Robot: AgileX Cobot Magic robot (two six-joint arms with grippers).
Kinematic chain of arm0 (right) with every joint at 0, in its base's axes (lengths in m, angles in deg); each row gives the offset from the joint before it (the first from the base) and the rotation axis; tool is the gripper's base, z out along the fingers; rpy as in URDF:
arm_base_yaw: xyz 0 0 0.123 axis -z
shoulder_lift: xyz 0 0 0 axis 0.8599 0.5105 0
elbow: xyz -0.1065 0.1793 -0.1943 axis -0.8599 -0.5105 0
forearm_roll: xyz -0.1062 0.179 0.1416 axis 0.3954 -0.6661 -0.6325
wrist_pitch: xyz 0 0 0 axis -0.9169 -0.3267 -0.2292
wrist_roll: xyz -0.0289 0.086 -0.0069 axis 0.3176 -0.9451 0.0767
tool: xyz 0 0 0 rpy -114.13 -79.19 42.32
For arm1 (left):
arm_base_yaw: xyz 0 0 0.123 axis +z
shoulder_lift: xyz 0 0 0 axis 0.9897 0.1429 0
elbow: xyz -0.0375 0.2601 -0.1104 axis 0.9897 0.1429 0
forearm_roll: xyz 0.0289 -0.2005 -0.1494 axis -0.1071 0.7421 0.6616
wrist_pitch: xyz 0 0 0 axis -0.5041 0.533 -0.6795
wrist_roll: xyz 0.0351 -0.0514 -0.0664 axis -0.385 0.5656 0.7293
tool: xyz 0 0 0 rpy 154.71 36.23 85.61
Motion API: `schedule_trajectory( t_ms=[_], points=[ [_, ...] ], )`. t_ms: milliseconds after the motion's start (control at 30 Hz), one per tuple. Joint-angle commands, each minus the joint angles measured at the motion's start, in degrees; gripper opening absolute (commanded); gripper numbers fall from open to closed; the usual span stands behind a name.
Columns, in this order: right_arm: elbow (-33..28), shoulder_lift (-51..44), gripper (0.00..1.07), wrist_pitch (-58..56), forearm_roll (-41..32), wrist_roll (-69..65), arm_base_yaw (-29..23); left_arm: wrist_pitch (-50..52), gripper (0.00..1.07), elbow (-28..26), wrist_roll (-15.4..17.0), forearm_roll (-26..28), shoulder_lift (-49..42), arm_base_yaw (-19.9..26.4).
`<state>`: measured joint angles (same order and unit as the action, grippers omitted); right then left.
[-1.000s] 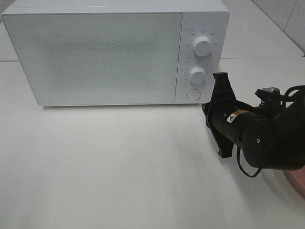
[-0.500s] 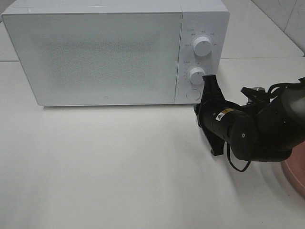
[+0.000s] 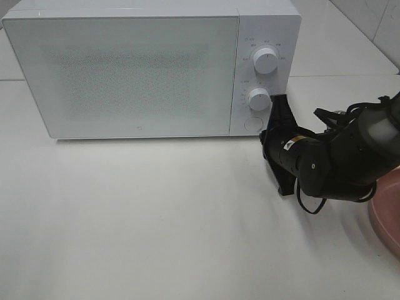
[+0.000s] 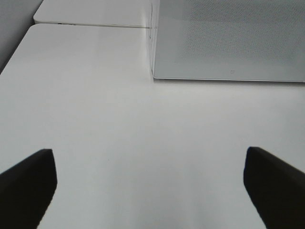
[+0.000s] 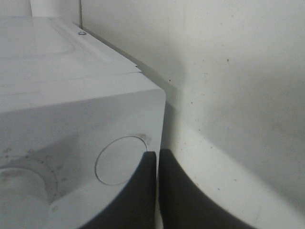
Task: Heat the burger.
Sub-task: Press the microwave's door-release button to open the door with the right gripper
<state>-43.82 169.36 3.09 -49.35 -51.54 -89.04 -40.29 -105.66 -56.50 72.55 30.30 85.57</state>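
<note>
Right claw (image 5: 156, 155) pinched shut, tip at round button (image 5: 119, 160), lower right of microwave (image 3: 125, 69) | left claw (image 4: 148, 157) open, empty | burger: not seen anywhere | risk: your tip is at its edge, may slip off.

A white microwave (image 3: 137, 69) fills the upper left and centre of the frame, its door closed, on a white table (image 3: 156, 219). Its right panel carries an upper knob (image 3: 265, 60), a lower knob (image 3: 258, 99) and, below them, a round button (image 3: 252, 124). The black right arm (image 3: 337, 162) comes in from the right edge. The right gripper (image 3: 265, 132) has its tip just beside that button. Part of a pink plate (image 3: 387, 209) shows at the lower right edge.
</note>
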Motion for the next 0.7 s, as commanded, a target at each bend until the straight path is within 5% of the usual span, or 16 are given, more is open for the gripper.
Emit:
schedule_trajectory(
  t_ms=[33,700],
  points=[
    [1.9,1.1,0.00,2.1,0.3,1.4,0.5,0.3,1.00,0.2,0.1,0.3,-1.2,-0.3],
    [5.6,1.6,0.00,1.5,2.8,-1.0,0.5,0.3,1.00,0.2,0.1,0.3,-1.1,-0.3]
  ],
)
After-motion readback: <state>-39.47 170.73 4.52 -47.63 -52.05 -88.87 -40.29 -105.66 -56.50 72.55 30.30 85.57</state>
